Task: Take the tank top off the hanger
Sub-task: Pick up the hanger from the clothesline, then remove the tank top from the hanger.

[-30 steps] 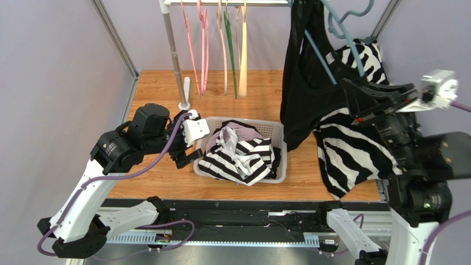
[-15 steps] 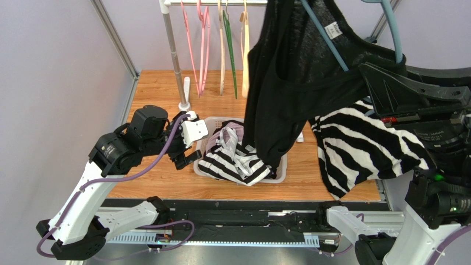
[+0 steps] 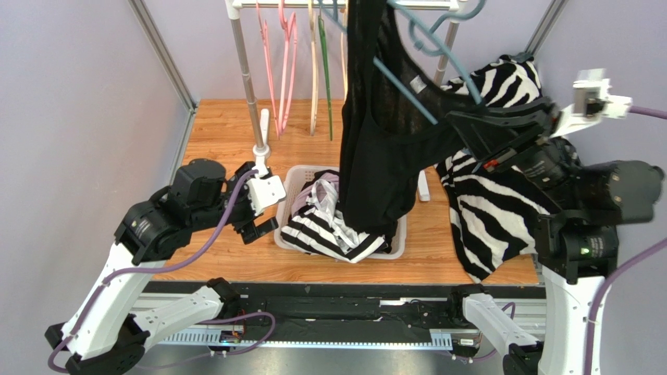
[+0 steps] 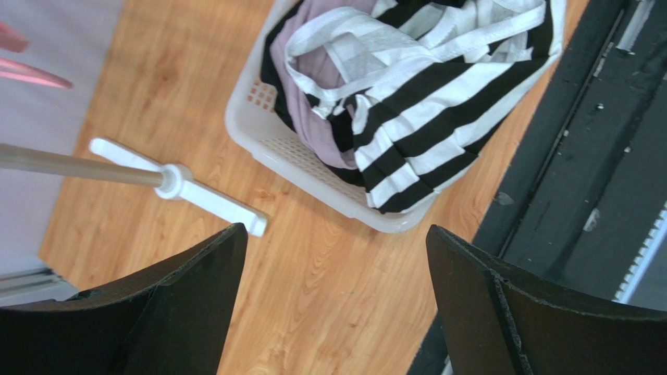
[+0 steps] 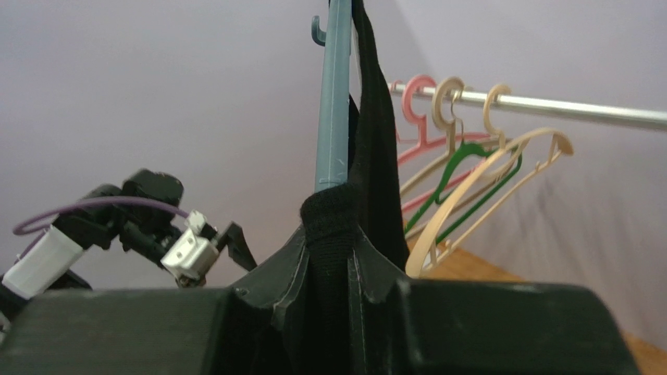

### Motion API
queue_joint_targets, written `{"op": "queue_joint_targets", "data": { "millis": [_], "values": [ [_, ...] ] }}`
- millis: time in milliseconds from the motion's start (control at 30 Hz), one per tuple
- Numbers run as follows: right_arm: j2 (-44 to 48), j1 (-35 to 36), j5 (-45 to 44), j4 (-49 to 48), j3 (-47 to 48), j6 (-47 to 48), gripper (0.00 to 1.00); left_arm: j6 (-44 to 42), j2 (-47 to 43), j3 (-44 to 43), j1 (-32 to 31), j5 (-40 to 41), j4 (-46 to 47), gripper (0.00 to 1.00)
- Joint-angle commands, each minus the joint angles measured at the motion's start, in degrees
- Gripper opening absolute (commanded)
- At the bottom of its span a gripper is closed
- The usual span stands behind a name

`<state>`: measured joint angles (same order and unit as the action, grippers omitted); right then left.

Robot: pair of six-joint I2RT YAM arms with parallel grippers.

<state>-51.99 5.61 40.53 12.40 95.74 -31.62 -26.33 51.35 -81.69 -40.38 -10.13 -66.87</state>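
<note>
Right gripper (image 3: 452,123), raised over the right of the table (image 3: 227,133), with its fingers nearly closed on a bunched black fold of the tank top (image 3: 383,141). In the wrist view the fold sits between the two fingers of the right gripper (image 5: 330,234). The blue-grey hanger (image 5: 333,101) rises straight out of the fold, with a strap of the tank top (image 5: 376,141) running up beside it. Whether the hanger bar itself lies inside the grip cannot be told. From above, the hanger (image 3: 403,91) is still threaded through the top, which hangs left of and below the fingertips. Its hem is over the right part of the basket (image 3: 293,176), above the striped clothes (image 3: 329,230). A zebra garment (image 3: 501,211) drapes under the right arm.

Left gripper (image 3: 264,201), wide open and holding nothing, raised to the left of the basket. Its wrist view shows the left gripper (image 4: 335,234) over bare wood, near the basket (image 4: 258,133). Spare hangers (image 3: 313,70) hang on the rail (image 5: 564,109) behind.
</note>
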Motion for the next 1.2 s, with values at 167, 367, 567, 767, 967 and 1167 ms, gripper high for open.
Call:
{"op": "queue_joint_targets", "data": {
  "millis": [167, 367, 567, 767, 967, 1167],
  "values": [
    [7.33, 0.28, 13.32, 1.04, -16.02, 6.04, 0.00, -5.40, -10.13, -6.08, 0.13, 6.44, 3.51, 0.99],
    [10.06, 1.16, 22.47, 6.74, -20.41, 12.71, 0.00, -3.39, -12.76, -12.53, 0.21, -2.08, 6.57, 0.99],
    [11.29, 5.11, 24.86, 15.87, -20.51, 23.25, 0.00, -1.88, -10.32, -13.57, 0.21, -13.93, 10.01, 0.98],
    [12.79, 9.94, 21.61, 23.27, -21.82, 34.22, 0.00, -5.04, -2.76, -23.50, 0.21, -28.97, 2.63, 0.97],
    [12.61, 14.95, 18.36, 26.09, -21.57, 39.61, 0.00, -4.70, 1.99, -25.45, 0.21, -36.62, -0.45, 0.93],
    [12.08, 16.63, 19.76, 25.83, -20.42, 40.23, 0.00, -1.89, 5.24, -24.22, 0.21, -34.88, 0.42, 0.88]
  ]
}}
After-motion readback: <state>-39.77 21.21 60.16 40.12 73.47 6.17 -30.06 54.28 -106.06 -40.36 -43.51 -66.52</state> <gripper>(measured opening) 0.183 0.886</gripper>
